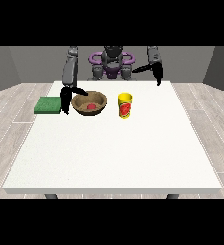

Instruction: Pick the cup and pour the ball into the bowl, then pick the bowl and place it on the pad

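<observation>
A brown bowl (89,103) sits on the white table (118,153) left of centre, with a red ball (91,106) inside it. Right of the bowl a yellow cup (125,105) with a red label stands upright. A green pad (48,105) lies at the table's left edge. The hand at the view's left (67,97) hangs between pad and bowl, its thumb reaching over the bowl's left rim and its fingers pointing down beside it. The hand at the view's right (158,75) hovers above the table's far right edge, away from everything, fingers hanging down.
The robot's torso (112,64) stands behind the table's far edge. Wood floor surrounds the table.
</observation>
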### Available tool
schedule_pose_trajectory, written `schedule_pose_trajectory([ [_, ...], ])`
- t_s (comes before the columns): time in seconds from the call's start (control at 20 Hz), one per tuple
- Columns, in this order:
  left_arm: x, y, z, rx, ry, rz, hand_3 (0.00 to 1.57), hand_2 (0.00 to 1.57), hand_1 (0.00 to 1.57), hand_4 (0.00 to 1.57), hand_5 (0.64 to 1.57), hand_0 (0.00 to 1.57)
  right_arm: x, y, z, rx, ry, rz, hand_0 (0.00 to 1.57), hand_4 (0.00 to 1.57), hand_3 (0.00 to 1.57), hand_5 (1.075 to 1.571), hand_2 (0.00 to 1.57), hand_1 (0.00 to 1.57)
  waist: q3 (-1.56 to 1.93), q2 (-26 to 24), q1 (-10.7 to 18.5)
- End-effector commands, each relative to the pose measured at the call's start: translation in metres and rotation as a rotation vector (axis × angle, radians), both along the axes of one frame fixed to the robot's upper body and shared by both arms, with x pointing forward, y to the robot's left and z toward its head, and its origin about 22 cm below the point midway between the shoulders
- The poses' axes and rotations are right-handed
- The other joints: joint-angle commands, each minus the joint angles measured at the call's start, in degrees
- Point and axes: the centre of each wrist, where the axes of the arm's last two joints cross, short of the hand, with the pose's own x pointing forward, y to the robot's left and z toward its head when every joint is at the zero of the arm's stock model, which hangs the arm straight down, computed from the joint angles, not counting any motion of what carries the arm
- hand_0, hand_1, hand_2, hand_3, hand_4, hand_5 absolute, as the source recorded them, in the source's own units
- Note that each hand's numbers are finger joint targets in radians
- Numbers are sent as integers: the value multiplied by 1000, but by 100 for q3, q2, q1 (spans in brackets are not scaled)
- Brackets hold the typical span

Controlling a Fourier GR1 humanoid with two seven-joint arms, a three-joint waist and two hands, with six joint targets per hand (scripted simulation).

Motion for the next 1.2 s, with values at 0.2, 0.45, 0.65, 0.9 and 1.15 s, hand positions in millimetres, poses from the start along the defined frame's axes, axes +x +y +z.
schedule_pose_trajectory([
  [0.2, -13, 6, 1, -4, -32, -32, 0, 0, 0, 0, 1565, 0, 4, 3, -11, 98, 51, -32, 0, 395, 0, 1570, 0, 0, 4, 194, 117],
  [0.45, 1, 4, 32, -6, -92, -73, 0, 0, 0, 470, 1564, 0, -33, -16, -44, -220, 318, -213, 1571, 850, 1088, 1505, 1571, 1571, -16, 506, 431],
  [0.65, 1, 1, 26, -5, -85, -98, 0, 0, 0, 655, 1531, 0, -31, -27, -35, -444, 340, -301, 1571, 938, 1562, 1558, 1571, 1571, -30, 490, 697],
  [0.9, 4, 19, 1, -41, 35, -51, 0, 0, 0, 934, 1436, 0, -7, -19, -10, -474, 440, -340, 1571, 892, 1179, 1567, 1571, 1571, -25, -277, 475],
  [1.15, -22, 66, -68, -64, 231, 78, 0, 0, 0, 989, 1419, 0, 23, 9, 21, -502, 590, -215, 1571, 821, 966, 1564, 1571, 1571, -22, -1414, -276],
])
